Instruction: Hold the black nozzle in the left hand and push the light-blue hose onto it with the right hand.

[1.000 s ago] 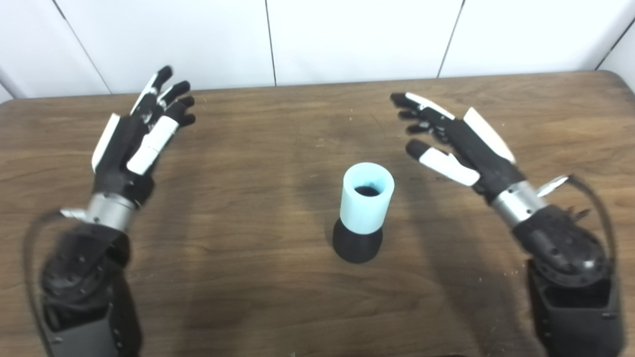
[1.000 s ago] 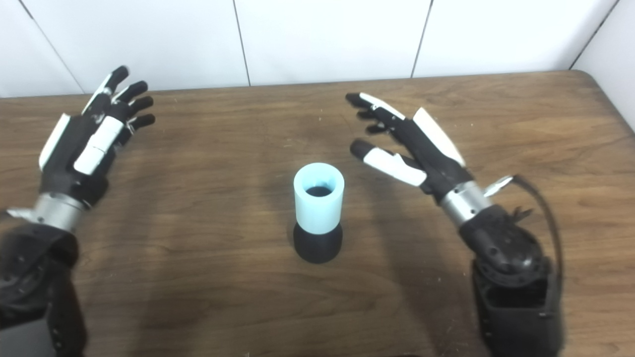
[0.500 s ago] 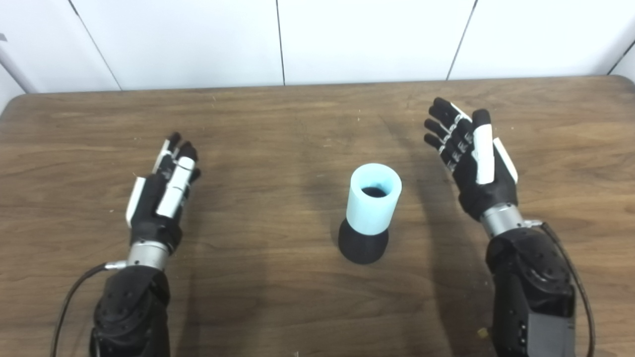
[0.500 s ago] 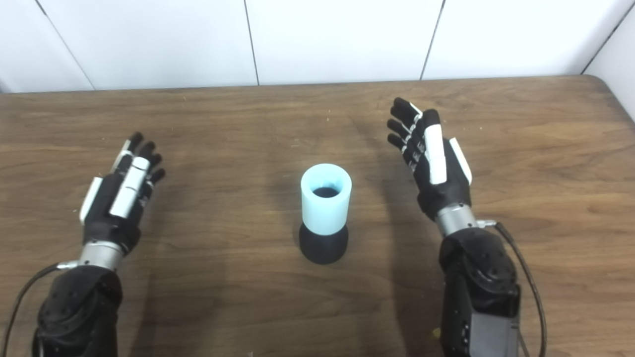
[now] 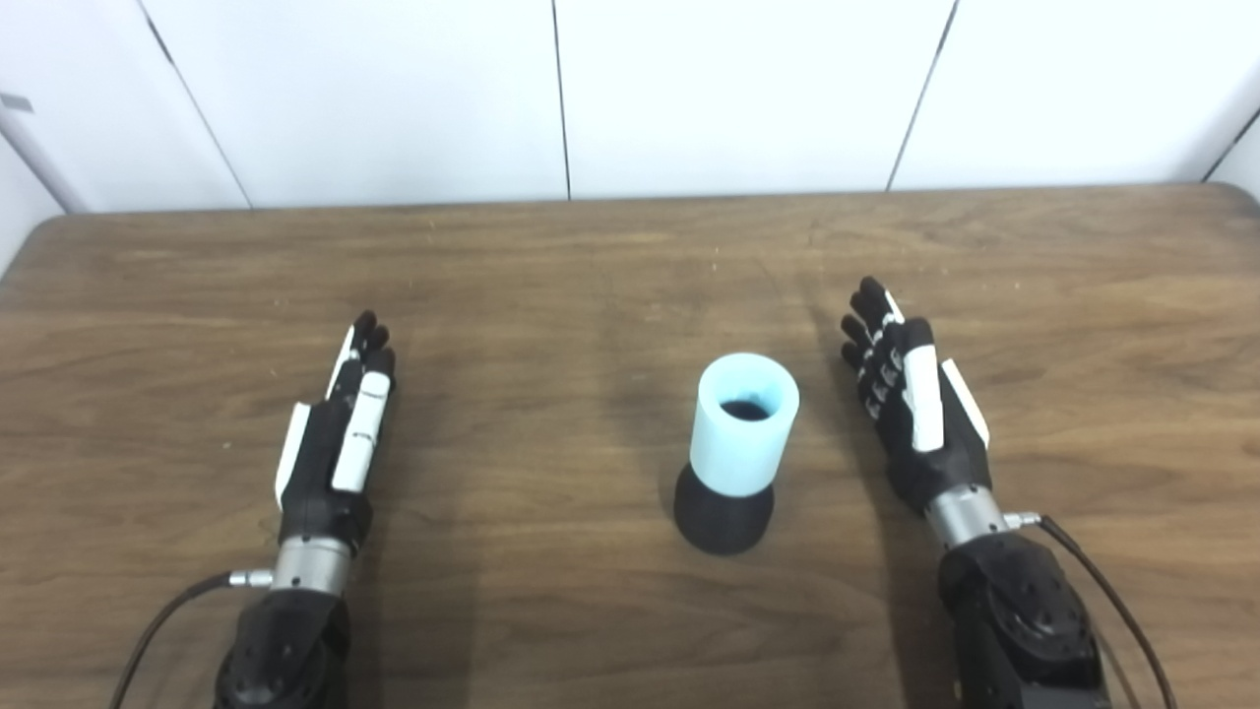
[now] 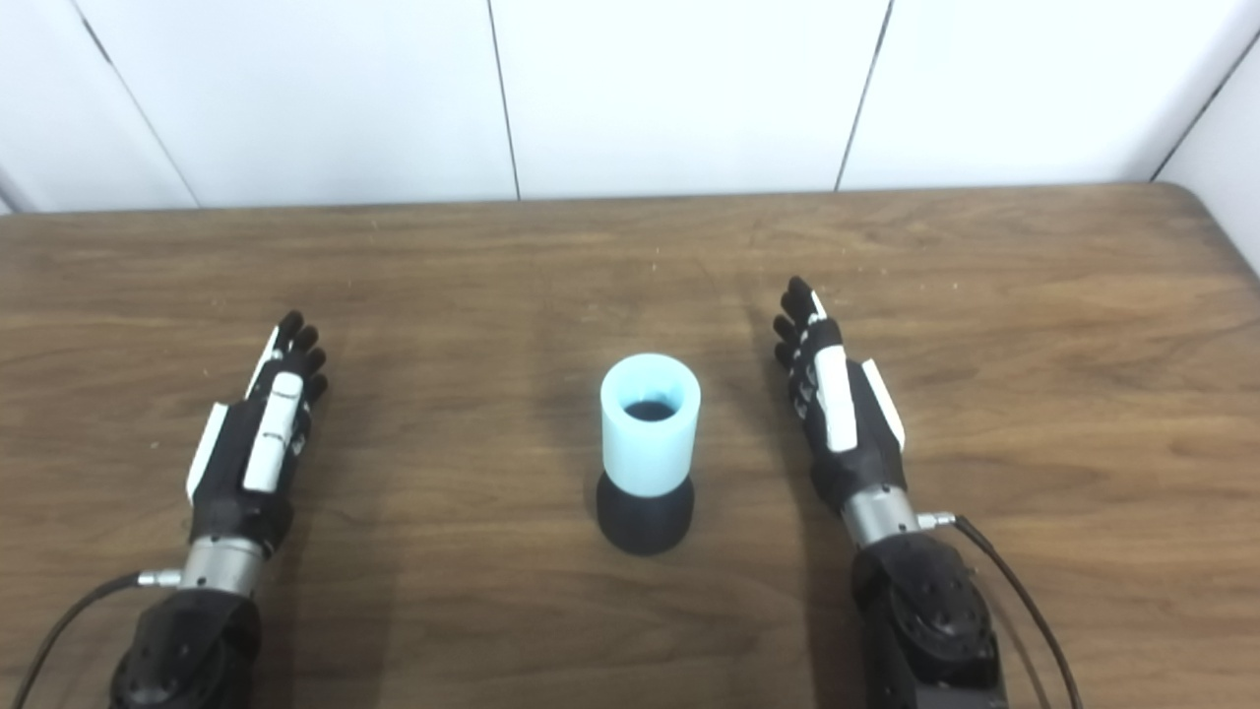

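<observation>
I see the light-blue hose (image 5: 743, 423) standing upright on the black nozzle (image 5: 724, 510), midway between the table's (image 5: 551, 256) side edges and nearer its front edge. My left hand (image 5: 335, 443) hovers above the table, fingers straight, holding nothing, well apart from it; my right hand (image 5: 915, 404) sits just beside the hose, fingers extended, also empty.

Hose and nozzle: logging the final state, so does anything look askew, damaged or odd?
Nothing stands out. The hose sits upright on the nozzle, roughly centred. Both the left hand and right hand are open, apart from it.
</observation>
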Robot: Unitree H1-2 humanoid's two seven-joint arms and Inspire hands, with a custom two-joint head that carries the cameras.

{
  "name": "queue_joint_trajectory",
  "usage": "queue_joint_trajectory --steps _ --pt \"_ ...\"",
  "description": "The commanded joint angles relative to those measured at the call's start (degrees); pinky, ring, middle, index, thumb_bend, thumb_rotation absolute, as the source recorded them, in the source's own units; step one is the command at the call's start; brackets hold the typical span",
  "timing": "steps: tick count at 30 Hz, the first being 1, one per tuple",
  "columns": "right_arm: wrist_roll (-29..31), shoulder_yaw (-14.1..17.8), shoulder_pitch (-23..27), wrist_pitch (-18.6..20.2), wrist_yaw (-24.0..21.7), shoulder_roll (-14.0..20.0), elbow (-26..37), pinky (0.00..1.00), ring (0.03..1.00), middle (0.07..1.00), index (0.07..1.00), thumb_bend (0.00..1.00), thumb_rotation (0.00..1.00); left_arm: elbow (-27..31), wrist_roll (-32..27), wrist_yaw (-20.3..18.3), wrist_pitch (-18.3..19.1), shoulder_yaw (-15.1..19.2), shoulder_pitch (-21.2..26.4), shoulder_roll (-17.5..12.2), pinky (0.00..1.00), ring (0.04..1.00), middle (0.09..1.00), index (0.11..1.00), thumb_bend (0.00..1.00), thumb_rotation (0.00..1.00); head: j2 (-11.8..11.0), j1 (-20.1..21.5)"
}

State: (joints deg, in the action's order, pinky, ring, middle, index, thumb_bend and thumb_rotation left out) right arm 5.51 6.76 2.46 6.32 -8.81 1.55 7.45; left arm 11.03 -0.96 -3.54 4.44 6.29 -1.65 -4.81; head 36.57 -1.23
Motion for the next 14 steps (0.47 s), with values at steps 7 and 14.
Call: queue_joint_trajectory --steps 7,14 --pt "0.8 -1.7 2.0 -10.8 -0.8 2.4 -7.3 1.0 1.0 1.0 1.0 0.52 1.0 -5.4 -1.3 0.0 -8.9 -0.7 0.9 -0.2 1.0 1.0 1.0 1.0 0.43 0.89 -2.9 -0.7" --pt "1.8 -2.3 1.9 -13.6 -1.1 3.9 -10.3 1.0 1.0 1.0 1.0 0.54 1.0 -8.7 -0.9 0.0 -13.0 -1.1 1.1 -0.8 1.0 1.0 1.0 1.0 0.4 0.87 -5.9 -1.6"
